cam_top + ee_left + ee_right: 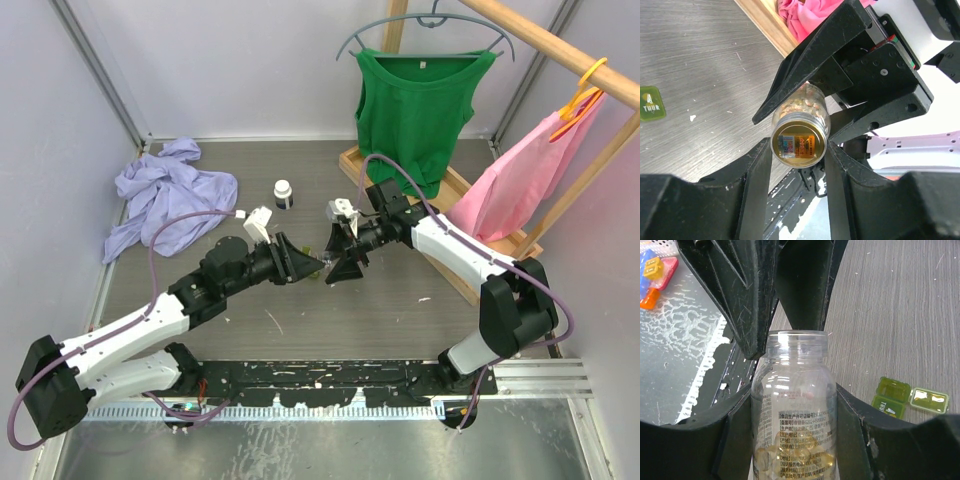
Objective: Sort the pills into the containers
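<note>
The right tool [794, 390] is clamped on a clear pill bottle [794, 365] part full of yellow capsules [795, 457]. Its open mouth points at the left tool [799, 147], whose fingers flank the rim; I cannot tell whether they press it. The right wrist view shows the olive green container [894, 396], lying open on the tabletop [900, 300]

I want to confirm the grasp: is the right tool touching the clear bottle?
Touching. The right wrist view shows both fingers of the right tool pressed against the sides of the clear bottle, with no gap.
</note>
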`<state>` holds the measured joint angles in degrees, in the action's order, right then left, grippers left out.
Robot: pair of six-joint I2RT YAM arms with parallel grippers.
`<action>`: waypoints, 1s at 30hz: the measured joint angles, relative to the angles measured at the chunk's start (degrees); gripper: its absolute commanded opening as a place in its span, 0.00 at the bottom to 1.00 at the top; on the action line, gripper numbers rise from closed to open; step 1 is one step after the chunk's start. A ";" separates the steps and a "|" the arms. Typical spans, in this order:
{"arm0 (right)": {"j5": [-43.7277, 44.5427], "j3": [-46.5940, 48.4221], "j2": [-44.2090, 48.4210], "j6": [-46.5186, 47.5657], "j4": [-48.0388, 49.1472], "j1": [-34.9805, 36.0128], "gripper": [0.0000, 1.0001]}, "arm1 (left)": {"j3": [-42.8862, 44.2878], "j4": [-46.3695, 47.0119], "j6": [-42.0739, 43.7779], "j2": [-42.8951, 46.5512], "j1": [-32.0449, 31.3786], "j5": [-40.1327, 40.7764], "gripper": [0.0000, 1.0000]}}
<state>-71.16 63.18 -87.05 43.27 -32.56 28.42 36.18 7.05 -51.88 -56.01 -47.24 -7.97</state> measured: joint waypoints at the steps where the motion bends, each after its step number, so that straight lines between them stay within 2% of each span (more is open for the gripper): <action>1: -0.04 0.00 0.00 -0.17 0.07 0.00 0.01 | 0.00 0.00 -1.25 0.00 0.00 0.22 0.03; 5: -0.11 0.02 0.00 -0.39 0.42 -0.04 0.01 | 0.00 -0.13 -4.28 0.00 0.00 0.68 0.29; 8: -0.09 0.02 0.00 -0.39 0.39 -0.04 0.01 | 0.00 -0.55 -5.27 0.00 0.00 0.76 0.57; 10: 0.09 0.02 0.00 -0.22 0.46 -0.02 0.01 | 0.02 -0.70 -6.03 0.17 0.00 1.07 0.69; 12: 0.50 0.02 -0.04 -0.07 0.66 -0.04 0.01 | 0.02 -1.09 -7.04 0.81 0.00 1.44 0.78; 19: 0.83 0.02 -0.35 0.39 0.79 -0.04 0.01 | 0.02 -1.66 -7.56 3.41 0.00 2.56 0.87; 21: 0.83 0.02 -0.35 0.57 0.81 -0.04 0.01 | 0.00 -1.73 -7.28 3.85 0.00 2.86 0.98; 25: 0.81 0.02 -0.35 1.20 0.70 -0.04 0.01 | -1.57 -0.48 -5.14 5.42 0.00 3.61 0.98; 30: 0.79 0.02 -0.35 2.47 0.13 -0.04 0.01 | -6.93 5.90 1.99 7.08 0.13 3.13 0.98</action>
<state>-70.37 63.20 -87.39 45.74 -32.42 28.38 29.26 12.95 -49.89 -48.93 -47.11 -4.84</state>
